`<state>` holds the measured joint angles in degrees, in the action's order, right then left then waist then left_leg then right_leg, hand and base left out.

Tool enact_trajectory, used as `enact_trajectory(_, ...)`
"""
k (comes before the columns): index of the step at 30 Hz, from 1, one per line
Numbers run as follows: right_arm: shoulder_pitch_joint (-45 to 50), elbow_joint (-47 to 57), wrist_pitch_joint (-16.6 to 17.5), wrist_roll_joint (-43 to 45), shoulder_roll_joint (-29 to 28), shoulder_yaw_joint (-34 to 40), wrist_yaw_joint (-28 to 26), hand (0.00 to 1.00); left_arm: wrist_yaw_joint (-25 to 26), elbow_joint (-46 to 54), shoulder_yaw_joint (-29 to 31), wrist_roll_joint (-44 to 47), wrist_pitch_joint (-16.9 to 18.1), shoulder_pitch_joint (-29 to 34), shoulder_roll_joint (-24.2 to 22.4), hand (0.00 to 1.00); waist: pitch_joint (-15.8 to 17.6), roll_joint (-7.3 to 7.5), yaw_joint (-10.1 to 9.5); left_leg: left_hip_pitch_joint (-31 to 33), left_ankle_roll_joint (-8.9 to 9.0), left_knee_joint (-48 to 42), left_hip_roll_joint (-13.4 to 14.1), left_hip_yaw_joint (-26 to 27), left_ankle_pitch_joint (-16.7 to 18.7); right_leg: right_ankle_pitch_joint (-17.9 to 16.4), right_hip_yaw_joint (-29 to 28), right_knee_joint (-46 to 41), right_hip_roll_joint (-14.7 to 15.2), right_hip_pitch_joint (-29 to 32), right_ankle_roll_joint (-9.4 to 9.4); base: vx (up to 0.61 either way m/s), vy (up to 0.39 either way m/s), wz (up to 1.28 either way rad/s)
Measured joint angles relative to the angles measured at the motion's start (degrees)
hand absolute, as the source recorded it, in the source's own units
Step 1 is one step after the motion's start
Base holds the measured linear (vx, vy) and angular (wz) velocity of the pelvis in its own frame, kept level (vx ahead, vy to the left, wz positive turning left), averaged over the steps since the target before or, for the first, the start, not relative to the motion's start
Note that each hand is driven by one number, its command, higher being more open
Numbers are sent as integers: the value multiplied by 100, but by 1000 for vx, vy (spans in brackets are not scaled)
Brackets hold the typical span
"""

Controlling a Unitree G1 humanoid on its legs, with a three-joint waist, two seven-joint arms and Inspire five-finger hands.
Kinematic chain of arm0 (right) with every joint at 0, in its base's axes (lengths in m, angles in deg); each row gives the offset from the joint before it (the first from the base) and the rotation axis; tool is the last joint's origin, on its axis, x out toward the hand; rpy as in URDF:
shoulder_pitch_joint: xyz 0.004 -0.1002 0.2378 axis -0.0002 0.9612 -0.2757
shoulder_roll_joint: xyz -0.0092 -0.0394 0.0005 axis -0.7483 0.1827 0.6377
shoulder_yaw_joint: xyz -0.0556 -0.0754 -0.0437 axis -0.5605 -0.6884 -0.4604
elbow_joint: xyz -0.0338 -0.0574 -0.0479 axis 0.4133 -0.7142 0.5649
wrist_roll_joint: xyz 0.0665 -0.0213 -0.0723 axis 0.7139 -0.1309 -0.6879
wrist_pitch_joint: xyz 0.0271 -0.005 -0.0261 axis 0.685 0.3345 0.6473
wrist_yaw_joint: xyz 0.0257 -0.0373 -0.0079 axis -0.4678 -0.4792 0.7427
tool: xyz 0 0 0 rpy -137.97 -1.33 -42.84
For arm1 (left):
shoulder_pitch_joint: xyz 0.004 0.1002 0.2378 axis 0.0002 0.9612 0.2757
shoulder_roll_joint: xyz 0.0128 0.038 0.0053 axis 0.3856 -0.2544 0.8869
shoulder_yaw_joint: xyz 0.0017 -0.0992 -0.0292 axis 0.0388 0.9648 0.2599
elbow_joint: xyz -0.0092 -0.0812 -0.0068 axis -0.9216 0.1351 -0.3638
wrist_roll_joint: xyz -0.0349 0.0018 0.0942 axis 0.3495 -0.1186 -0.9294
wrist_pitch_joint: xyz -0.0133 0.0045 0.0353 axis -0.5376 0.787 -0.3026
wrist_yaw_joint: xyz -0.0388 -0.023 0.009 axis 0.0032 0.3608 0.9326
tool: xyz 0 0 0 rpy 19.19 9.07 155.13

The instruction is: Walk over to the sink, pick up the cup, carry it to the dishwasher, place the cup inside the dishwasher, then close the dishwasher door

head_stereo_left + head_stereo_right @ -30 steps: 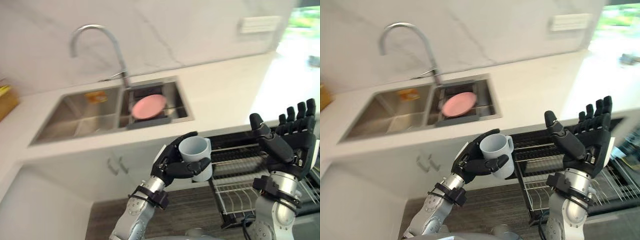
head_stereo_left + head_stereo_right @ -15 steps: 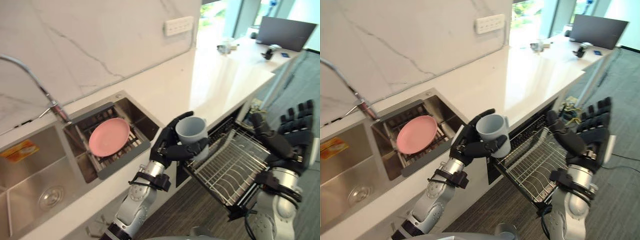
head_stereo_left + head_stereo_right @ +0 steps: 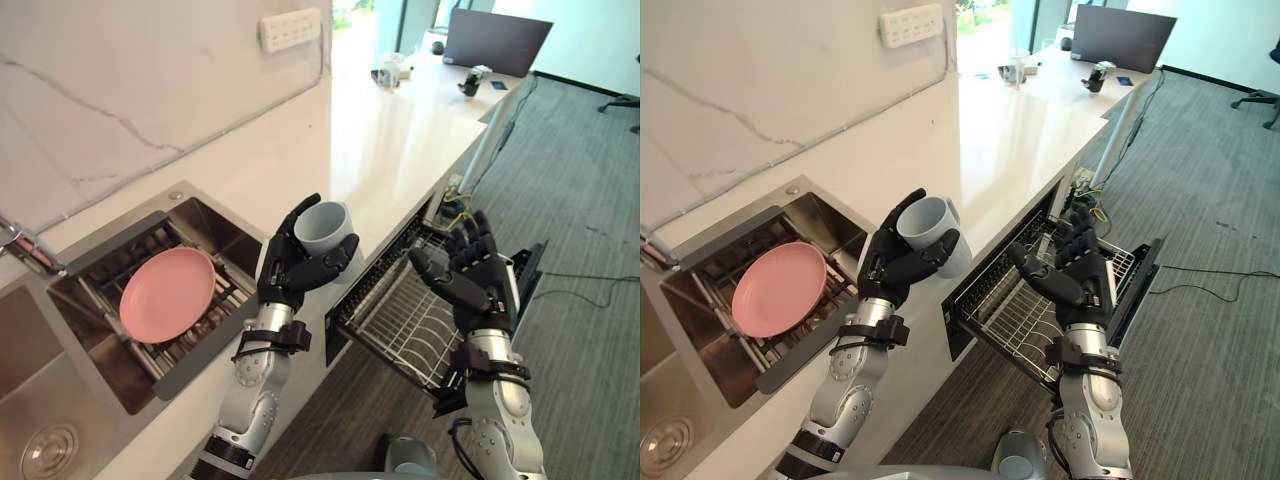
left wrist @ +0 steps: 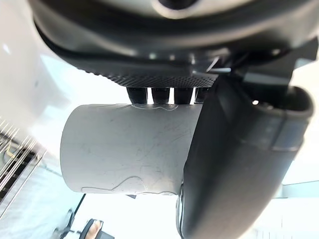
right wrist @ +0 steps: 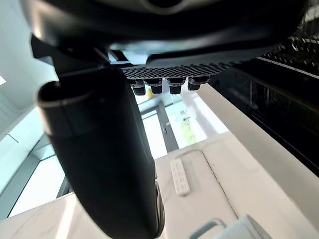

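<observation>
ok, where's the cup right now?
The cup is gripped in the left hand, mouth up, over the front edge of the counter, between the pink plate and the pulled-out dishwasher rack.

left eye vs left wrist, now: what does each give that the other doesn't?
Left eye view: the pink plate in the sink rack, the wall outlet, and the right hand, open and raised in front of the pulled-out dishwasher rack.
Left wrist view: close up, the thumb lying across the side of the grey cup, with fingertips on its far side.
Both: the grey cup gripped in the left hand, held in the air.
</observation>
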<state>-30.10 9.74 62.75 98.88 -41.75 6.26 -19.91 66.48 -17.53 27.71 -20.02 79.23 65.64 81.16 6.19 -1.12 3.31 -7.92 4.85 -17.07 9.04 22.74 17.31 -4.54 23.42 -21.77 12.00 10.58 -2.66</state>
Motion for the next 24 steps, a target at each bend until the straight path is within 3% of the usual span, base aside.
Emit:
enact_trajectory(5,-4,-1,-264,812,116,-2,-1038,100,159,1,213,-231,225,62,135,0,6,-6,-83,-128,111,-235,290,137,68,4,-86,139,-306,-209,73,-49,-50,-15)
enact_trajectory(7,4,-34,-419,962,141,-44,-1328,100,237,1,295,-325,267,165,189,0,25,-21,-77,92,101,-960,520,149,74,-84,-128,277,-417,-302,125,-53,-76,-23)
enact_trajectory(8,5,-71,-472,1058,220,-104,-1448,100,261,1,343,-384,308,248,207,0,70,-94,-76,368,55,-1734,804,101,49,-83,-129,418,-568,-462,140,-27,-74,-13)
enact_trajectory(10,32,-105,-553,1066,304,-118,-1580,100,268,0,370,-507,357,398,206,0,108,-151,-79,699,-161,-2627,1052,-309,-194,-43,-135,661,-772,-751,250,20,-76,-15)
enact_trajectory(11,32,-99,-560,1066,324,-132,-1618,100,275,1,374,-631,433,525,199,0,102,-142,-103,741,5,-2530,904,-605,-25,-11,-195,813,-780,-868,286,52,-47,-19)
enact_trajectory(13,-18,-90,-559,1098,347,-124,-1713,100,332,2,350,-939,544,580,194,0,109,-129,-97,775,-6,-1598,502,-851,222,119,-307,970,-699,-898,349,55,14,-24)
enact_trajectory(14,-18,-90,-564,1211,354,-136,-1757,100,383,3,339,-1178,604,559,193,0,105,-134,-79,829,-21,-865,338,-827,161,206,-332,1068,-645,-895,291,48,52,-21)
enact_trajectory(16,-18,-112,-600,1298,381,-186,-1803,100,478,-4,313,-1444,681,539,207,0,96,-137,-98,723,-9,-316,213,-729,-508,289,-490,1110,-589,-878,160,57,82,-28)
enact_trajectory(17,-26,-78,-624,1340,404,-253,-1849,100,562,-4,312,-1646,690,496,203,0,91,-136,-68,640,-50,-115,89,-674,-586,430,-524,1240,-529,-911,38,107,109,-25)
enact_trajectory(18,-34,-73,-631,1365,412,-262,-1870,100,583,-4,312,-1710,695,479,205,0,90,-136,-69,618,-69,-43,51,-641,-614,465,-544,1288,-509,-915,17,107,94,-11)
enact_trajectory(20,-140,-20,-784,1505,448,-193,-1972,100,633,-2,307,-2155,764,297,295,0,89,-137,-32,462,-170,587,-280,-554,-934,715,-566,1669,-340,-929,-88,74,97,0)
enact_trajectory(24,-163,70,-940,1464,451,-197,-2077,100,586,47,244,-2364,772,223,432,0,89,-137,-11,433,-200,820,-388,-584,-1030,899,-485,2044,-318,-1049,-139,32,39,9)
